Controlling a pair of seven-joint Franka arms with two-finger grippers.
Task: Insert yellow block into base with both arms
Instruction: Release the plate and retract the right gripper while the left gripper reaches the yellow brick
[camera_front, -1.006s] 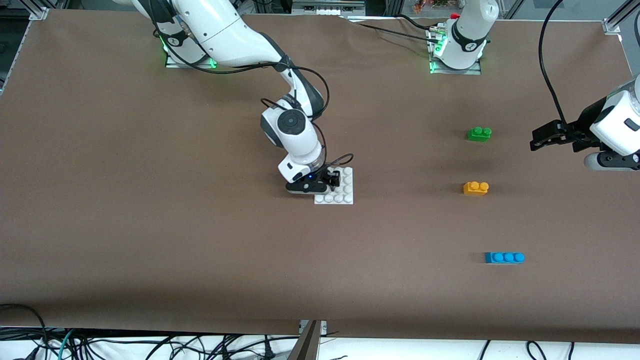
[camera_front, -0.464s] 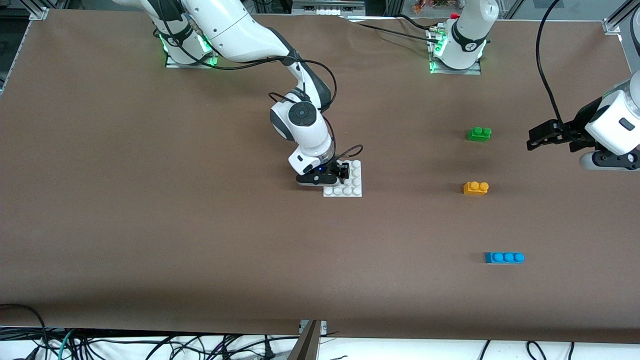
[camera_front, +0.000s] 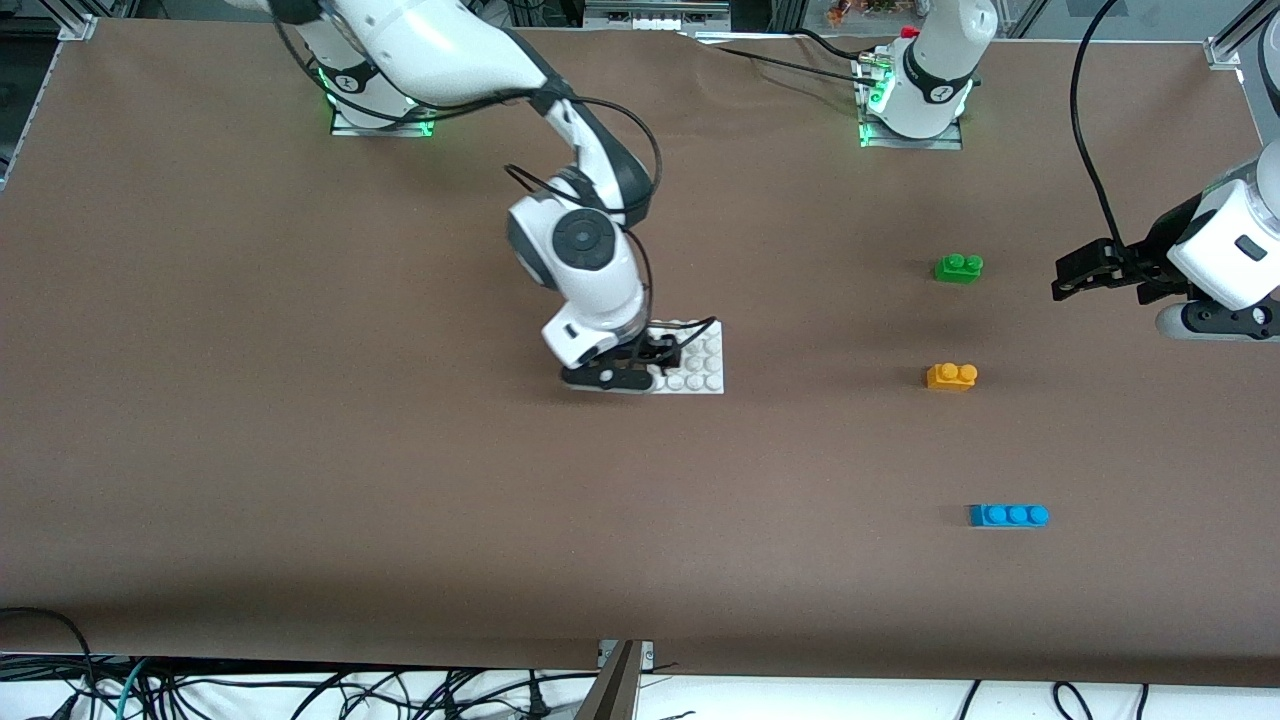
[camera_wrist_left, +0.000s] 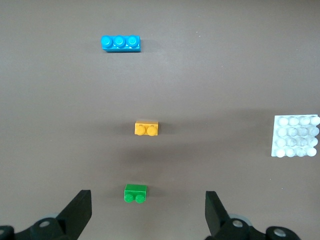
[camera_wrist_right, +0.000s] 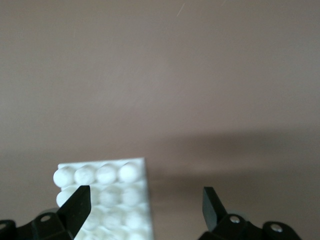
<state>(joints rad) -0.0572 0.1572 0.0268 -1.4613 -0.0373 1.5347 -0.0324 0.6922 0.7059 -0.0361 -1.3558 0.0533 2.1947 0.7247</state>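
Observation:
The yellow block (camera_front: 951, 376) lies on the brown table toward the left arm's end; it also shows in the left wrist view (camera_wrist_left: 146, 128). The white base (camera_front: 703, 362) lies flat near the table's middle. My right gripper (camera_front: 662, 352) is low over the base's edge on the right arm's side. It is open in the right wrist view (camera_wrist_right: 145, 197), with the base's corner (camera_wrist_right: 105, 175) between the fingers and nothing gripped. My left gripper (camera_front: 1073, 277) hangs open and empty in the air over the table's end beside the green brick; in the left wrist view (camera_wrist_left: 150, 201) its fingers stand wide apart.
A green two-stud brick (camera_front: 958, 267) lies farther from the front camera than the yellow block. A blue three-stud brick (camera_front: 1008, 515) lies nearer to it. Both show in the left wrist view, green (camera_wrist_left: 135, 193) and blue (camera_wrist_left: 120, 43). Cables trail from both arms.
The base slid a little away from the front camera and toward the left arm's end, then stopped. The right hand rose. The left gripper barely drifted.

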